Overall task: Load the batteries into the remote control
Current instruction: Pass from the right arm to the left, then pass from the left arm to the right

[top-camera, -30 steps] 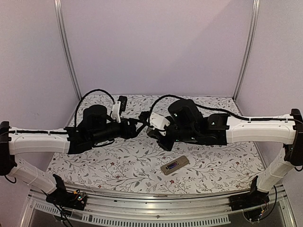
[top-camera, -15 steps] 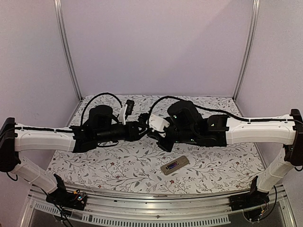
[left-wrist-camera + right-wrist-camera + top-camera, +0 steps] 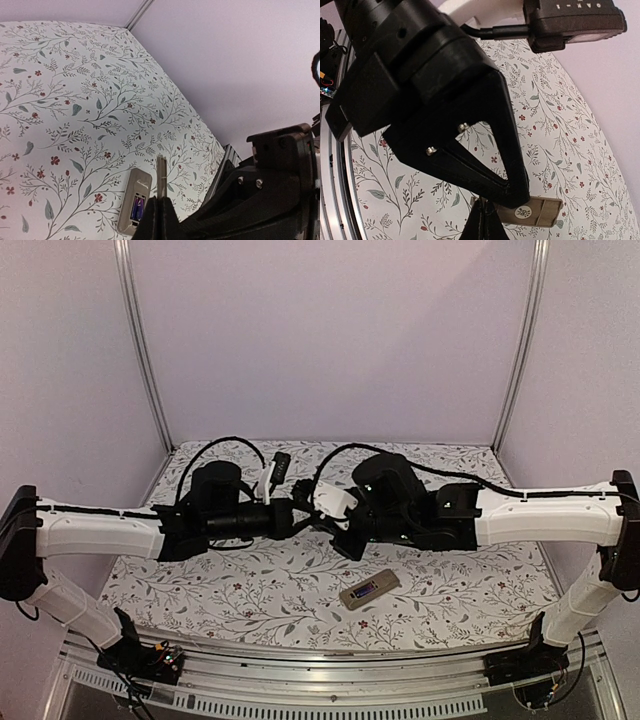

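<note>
The remote control [image 3: 369, 590] lies back up on the floral table, near the front and right of centre. Its battery bay is uncovered, and the batteries [image 3: 136, 207] show as a blue-purple pair inside the grey-tan back [image 3: 131, 187]. Above the table's middle the two arms meet tip to tip. My right gripper [image 3: 483, 207] is shut on one end of a thin tan battery cover [image 3: 542, 212] with a round sticker. My left gripper [image 3: 160, 200] is shut on the same cover [image 3: 161, 175], seen edge-on there. Its black fingers [image 3: 490, 125] fill the right wrist view.
The floral cloth [image 3: 250, 590] covers the table. A metal rail [image 3: 330, 660] runs along the near edge, and purple walls with two upright posts [image 3: 140, 340] close in the back and sides. Black cables [image 3: 215, 440] loop above both wrists.
My left arm has slid right to meet the right gripper, and its jaws have closed on the cover. The right arm and the remote have hardly moved.
</note>
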Motion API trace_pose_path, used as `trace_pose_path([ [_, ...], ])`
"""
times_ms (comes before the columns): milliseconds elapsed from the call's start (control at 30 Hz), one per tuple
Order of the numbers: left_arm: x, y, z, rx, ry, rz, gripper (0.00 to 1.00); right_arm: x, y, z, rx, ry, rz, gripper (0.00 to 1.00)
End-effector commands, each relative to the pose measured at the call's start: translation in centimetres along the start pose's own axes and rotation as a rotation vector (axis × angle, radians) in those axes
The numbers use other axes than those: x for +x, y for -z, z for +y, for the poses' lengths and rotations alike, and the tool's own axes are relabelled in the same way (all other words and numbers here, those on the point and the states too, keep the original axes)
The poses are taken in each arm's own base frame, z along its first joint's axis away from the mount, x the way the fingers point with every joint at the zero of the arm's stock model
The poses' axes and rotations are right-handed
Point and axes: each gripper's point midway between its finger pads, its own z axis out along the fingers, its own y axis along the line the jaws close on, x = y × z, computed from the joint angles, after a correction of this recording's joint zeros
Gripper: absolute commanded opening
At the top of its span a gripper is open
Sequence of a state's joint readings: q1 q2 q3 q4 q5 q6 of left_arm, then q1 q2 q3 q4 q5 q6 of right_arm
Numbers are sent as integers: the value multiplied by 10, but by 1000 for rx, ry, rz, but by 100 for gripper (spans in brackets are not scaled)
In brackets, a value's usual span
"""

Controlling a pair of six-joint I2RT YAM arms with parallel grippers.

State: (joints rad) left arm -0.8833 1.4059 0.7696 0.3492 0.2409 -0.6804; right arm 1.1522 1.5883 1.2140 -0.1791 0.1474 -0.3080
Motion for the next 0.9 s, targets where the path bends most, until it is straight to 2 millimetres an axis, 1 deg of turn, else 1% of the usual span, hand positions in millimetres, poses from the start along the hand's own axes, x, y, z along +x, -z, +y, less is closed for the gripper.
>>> trace_pose_path([
  [0,-4,4,7,-18,-33,-10,0,1,4,0,9,-5,-3,11],
  [67,-8,6,11,-52,-74,-22,0,-3,9,2,-8,-26,-10,29],
  [133,-15,11,19,-117,-149,-42,0,-10,16,1,-26,-63,-29,36],
  [200,-23,18,27,-191,-265,-75,0,-20,31,-5,-73,-139,-70,43],
  [267,-33,27,33,-284,-398,-113,0,-24,47,-18,-157,-252,-108,53],
  [300,-38,31,35,-335,-492,-129,0,-26,57,-29,-193,-318,-127,56],
  [367,-42,37,29,-404,-660,-157,0,-16,64,-50,-229,-519,-108,57],
  [433,-40,40,20,-482,-829,-189,0,-4,62,-66,-212,-678,-68,57],
  [467,-39,42,15,-522,-902,-207,0,-2,60,-71,-209,-737,-57,58],
  [533,-36,47,7,-601,-1038,-255,0,-7,58,-70,-248,-861,-48,60],
  [567,-31,48,2,-625,-1104,-274,0,-10,58,-69,-266,-892,-49,62],
  [600,-25,51,0,-652,-1179,-291,0,-13,57,-68,-282,-930,-47,62],
  [633,-20,54,-6,-663,-1251,-314,0,-14,55,-67,-294,-955,-42,62],
  [700,-17,60,-16,-695,-1380,-382,0,-16,54,-64,-316,-1000,-36,60],
  [733,-16,62,-20,-720,-1449,-412,0,-16,55,-63,-322,-1008,-33,59],
  [767,-24,71,-31,-752,-1484,-500,0,-14,54,-62,-325,-1016,-29,59],
  [800,-24,74,-35,-809,-1589,-524,0,-13,54,-60,-327,-1018,-25,59],
  [867,-24,79,-43,-911,-1719,-597,0,-8,52,-56,-340,-1022,-14,59],
])
